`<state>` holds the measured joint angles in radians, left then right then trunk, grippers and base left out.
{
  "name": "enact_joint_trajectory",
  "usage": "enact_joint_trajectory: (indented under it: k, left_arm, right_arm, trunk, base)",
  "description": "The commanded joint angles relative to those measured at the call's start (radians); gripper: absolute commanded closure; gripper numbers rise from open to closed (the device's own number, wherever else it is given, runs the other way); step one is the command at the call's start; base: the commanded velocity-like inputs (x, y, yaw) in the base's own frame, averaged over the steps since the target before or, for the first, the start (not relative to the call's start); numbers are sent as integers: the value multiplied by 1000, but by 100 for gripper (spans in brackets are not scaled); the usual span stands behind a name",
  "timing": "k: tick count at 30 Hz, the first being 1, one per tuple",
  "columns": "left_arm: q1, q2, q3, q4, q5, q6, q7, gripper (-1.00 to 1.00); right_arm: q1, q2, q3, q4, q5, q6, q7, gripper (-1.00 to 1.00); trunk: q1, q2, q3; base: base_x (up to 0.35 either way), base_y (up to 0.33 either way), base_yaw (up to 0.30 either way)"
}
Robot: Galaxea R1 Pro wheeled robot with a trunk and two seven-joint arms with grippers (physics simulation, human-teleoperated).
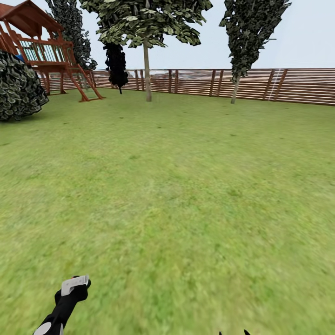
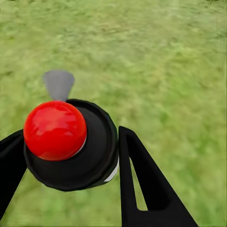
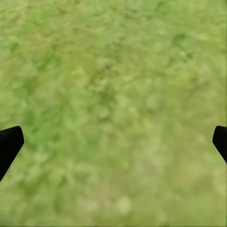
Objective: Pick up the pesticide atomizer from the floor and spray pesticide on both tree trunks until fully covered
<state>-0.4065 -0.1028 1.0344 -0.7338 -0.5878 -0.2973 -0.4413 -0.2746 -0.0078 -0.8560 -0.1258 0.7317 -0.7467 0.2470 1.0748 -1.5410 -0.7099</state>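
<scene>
Left end effector [image 2: 71, 156] clamps the pesticide atomizer [image 2: 71, 146] above grass [image 1: 186, 186]; right end effector [image 3: 113, 142] spread wide, empty.

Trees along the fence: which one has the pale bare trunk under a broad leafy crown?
The middle tree: straight pale trunk, wide green crown. The right tree is narrow and columnar; the small tree left of it is black.
</scene>
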Motion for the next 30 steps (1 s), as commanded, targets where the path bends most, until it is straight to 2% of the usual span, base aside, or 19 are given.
enact_joint_trajectory:
  k: [1,30]
  left_arm:
    - [0,0,0,0,0,0,1,100]
    - [0,-1,-2,1,0,-2,3,100]
  right_arm:
    - [0,0,0,0,0,0,0,-100]
    - [0,0,0,0,0,0,0,-100]
  trunk:
    - [0,0,0]
    - [0,0,0]
  base:
    - [282,203,0]
    - [281,204,0]
